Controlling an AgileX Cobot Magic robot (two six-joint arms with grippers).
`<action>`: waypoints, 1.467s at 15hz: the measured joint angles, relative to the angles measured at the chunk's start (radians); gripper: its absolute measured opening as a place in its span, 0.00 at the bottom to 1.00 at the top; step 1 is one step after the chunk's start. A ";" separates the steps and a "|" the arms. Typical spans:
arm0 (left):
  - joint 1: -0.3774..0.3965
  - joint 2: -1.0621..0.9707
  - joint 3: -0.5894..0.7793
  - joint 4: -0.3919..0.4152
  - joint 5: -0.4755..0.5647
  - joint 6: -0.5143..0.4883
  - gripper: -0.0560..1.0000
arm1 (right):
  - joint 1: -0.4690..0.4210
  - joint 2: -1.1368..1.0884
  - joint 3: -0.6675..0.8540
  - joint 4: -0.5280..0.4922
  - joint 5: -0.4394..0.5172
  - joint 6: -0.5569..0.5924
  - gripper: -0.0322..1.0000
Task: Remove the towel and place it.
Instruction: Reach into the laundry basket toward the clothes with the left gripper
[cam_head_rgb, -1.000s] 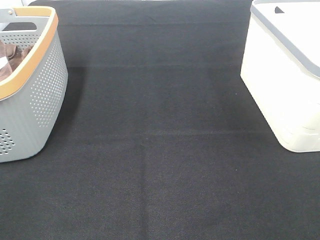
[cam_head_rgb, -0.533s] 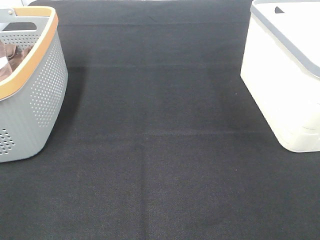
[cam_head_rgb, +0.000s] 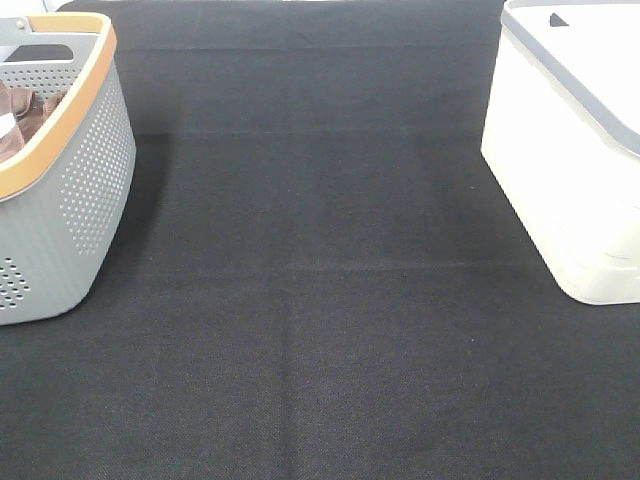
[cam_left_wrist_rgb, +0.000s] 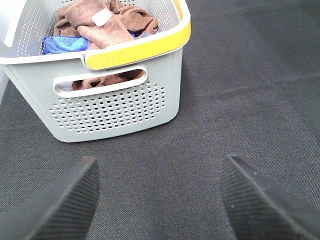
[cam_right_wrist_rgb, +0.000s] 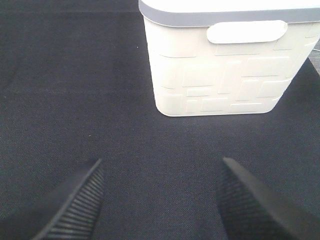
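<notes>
Towel (cam_left_wrist_rgb: 120, 22), rust-brown and crumpled, lies inside the grey perforated basket (cam_left_wrist_rgb: 115, 105), heaped on top of the other contents with its small white tag (cam_left_wrist_rgb: 100, 17) facing up. A blue cloth (cam_left_wrist_rgb: 62, 42) is tucked against it on one side, touching it, and more brown fabric shows through the basket's handle slot (cam_left_wrist_rgb: 100, 82). From the high camera the basket (cam_head_rgb: 95, 180) stands at about ten o'clock on the black mat (cam_head_rgb: 320, 300); only a sliver of the towel (cam_head_rgb: 30, 105) can be seen over its yellow-orange rim (cam_head_rgb: 75, 100). A white bin (cam_head_rgb: 560, 190) with a grey lip stands at about two o'clock, well apart from the basket, with bare mat between them. Neither arm reaches into the high view. The left gripper (cam_left_wrist_rgb: 157, 167) hangs over the mat, facing the handle end of the basket without touching it; its two ribbed black fingers (cam_left_wrist_rgb: 70, 200) are spread wide with nothing between them. The right gripper (cam_right_wrist_rgb: 161, 165) likewise hangs over the mat, facing the handle side of the white bin (cam_right_wrist_rgb: 220, 75) and clear of it, its fingers (cam_right_wrist_rgb: 75, 205) parted and holding nothing.
</notes>
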 joint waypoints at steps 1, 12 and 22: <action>0.000 0.000 0.000 0.000 0.000 0.000 0.68 | 0.000 0.000 0.000 0.000 0.000 0.000 0.63; 0.000 0.000 0.000 -0.006 0.000 0.000 0.68 | 0.000 0.000 0.000 0.000 0.000 0.000 0.63; 0.000 0.444 -0.101 0.016 -0.606 -0.134 0.68 | 0.000 0.000 0.000 0.000 0.000 0.000 0.63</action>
